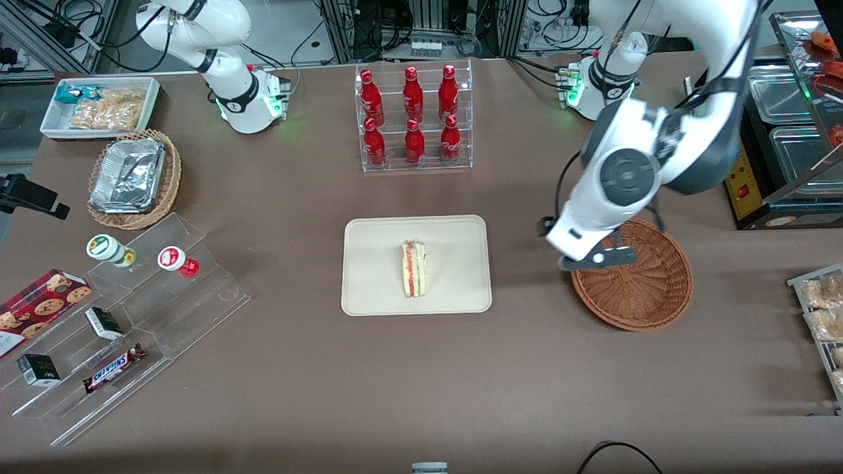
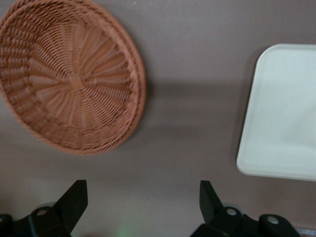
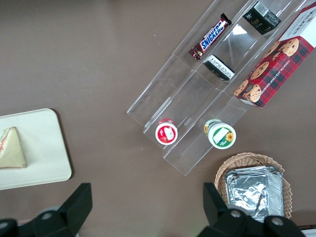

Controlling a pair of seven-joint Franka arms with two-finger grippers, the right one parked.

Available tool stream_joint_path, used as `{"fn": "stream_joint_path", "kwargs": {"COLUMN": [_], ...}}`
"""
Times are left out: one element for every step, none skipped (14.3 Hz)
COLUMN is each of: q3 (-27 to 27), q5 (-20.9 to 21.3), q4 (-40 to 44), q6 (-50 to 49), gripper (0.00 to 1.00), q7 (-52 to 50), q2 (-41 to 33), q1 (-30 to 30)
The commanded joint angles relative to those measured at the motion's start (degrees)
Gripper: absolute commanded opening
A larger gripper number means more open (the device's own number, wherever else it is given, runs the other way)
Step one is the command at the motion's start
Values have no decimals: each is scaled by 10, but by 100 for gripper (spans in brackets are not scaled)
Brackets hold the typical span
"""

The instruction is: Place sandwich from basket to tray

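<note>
On the brown table the sandwich (image 1: 414, 268) lies on the tray (image 1: 369, 289), so the basket (image 1: 652, 296) sits empty and the gripper (image 2: 143, 202), fingers spread and holding nothing, hangs by its rim.

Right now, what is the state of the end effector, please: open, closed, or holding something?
Left arm's end effector: open and holding nothing, above the table between the basket and the tray; the sandwich lies on the tray.

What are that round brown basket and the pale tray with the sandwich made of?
The basket looks like woven wicker, reddish-brown and matte, its strands radiating visibly. The tray seems moulded plastic or pulp: smooth, cream, dull. The open gripper hangs over the basket's rim.
</note>
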Motion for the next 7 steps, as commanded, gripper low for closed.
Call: {"fn": "stream_joint_path", "kwargs": {"q3": [-4, -6, -10, -14, -15, -17, -21], "q5": [-16, -16, -15, -16, -16, -16, -15], "q4": [-22, -17, -2, 13, 31, 48, 56], "q6": [-50, -71, -93, -113, -129, -143, -146], "gripper": [100, 100, 100, 100, 100, 100, 100], "q7": [69, 83, 102, 121, 143, 167, 182], "q2": [-65, -79, -86, -90, -90, -93, -103], "q1": [36, 57, 81, 95, 111, 127, 143]}}
